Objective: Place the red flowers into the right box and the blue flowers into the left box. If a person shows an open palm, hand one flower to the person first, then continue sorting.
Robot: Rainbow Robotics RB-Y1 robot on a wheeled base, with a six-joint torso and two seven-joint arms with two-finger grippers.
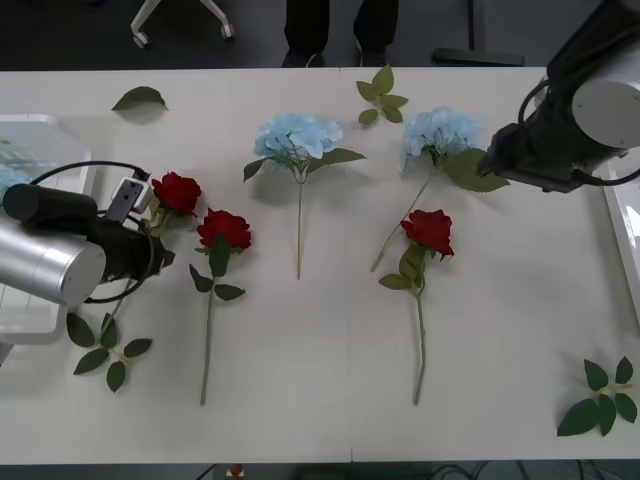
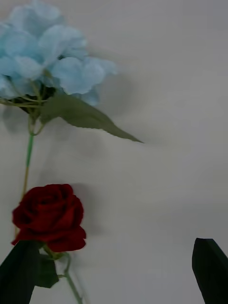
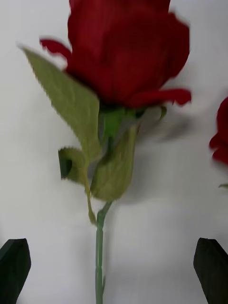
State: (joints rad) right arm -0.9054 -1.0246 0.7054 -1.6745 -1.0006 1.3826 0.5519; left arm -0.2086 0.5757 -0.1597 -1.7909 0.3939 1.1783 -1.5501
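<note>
White left box (image 1: 40,125) holding blue flower (image 1: 8,178), right box (image 1: 625,235) at edge

White table (image 1: 330,400). On it, relative to centre blue hydrangea (image 1: 297,137): 2nd hydrangea (image 1: 440,130) to its right; 3 red roses (image 1: 224,230) nearer the robot; leaf sprigs (image 1: 380,95) scattered around; white trays (image 1: 35,130) at both far ends.
</note>
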